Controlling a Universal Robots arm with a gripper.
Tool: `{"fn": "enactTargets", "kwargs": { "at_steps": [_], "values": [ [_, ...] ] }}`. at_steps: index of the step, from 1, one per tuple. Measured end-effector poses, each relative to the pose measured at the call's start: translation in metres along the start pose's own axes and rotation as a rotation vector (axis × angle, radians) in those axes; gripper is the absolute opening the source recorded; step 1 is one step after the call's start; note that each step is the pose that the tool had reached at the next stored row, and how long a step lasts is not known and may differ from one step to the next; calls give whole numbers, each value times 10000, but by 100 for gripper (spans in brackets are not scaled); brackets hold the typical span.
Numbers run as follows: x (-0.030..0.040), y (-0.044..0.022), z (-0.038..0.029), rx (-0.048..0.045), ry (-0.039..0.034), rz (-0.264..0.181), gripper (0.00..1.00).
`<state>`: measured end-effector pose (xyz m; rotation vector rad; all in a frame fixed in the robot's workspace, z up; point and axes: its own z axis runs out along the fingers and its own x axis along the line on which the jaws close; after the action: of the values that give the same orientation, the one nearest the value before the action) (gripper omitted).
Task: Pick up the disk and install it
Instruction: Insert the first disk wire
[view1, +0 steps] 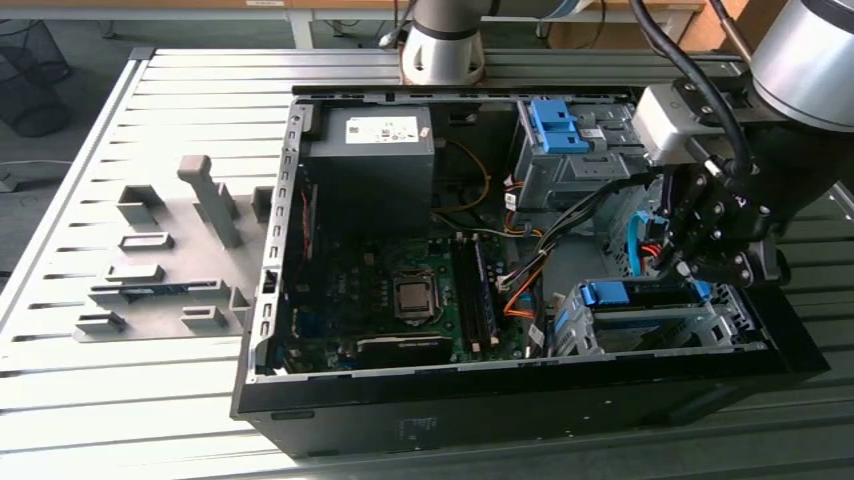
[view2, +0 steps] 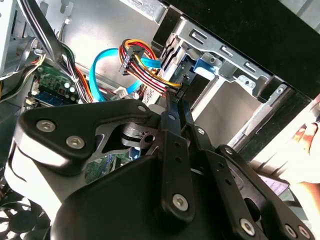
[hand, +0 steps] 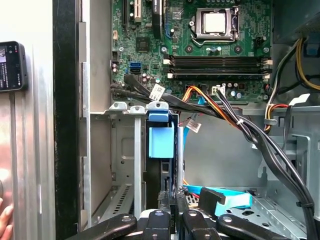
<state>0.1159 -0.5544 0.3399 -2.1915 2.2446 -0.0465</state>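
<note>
Disk (view1: 638, 293) sits in the drive cage (view1: 667, 330) at the lower right of the exterior view. Your hand (view1: 707, 262) is almost shut just above it, so the job looks nearly done.

Silver-grey arm (view1: 814, 55), black cables – black linkage gripper (view2: 175, 165), silver screws

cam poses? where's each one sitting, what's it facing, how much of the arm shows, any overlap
Exterior view: off the arm, looking down on the open computer case; arm and gripper over the drive cage.
First wrist view: on the wrist, facing past the gripper to the blue carrier and motherboard.
Second wrist view: on the wrist, gripper linkages in front.
Shared: both wrist views show the blue carrier.
</note>
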Motion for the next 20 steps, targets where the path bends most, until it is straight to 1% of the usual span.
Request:
{"fn": "enactTargets", "kwargs": {
  "at_steps": [5, 20],
  "values": [
    [1, 1, 4, 0, 0, 1, 16],
    [8, 4, 56, 0, -1, 5, 16]
  ]
}}
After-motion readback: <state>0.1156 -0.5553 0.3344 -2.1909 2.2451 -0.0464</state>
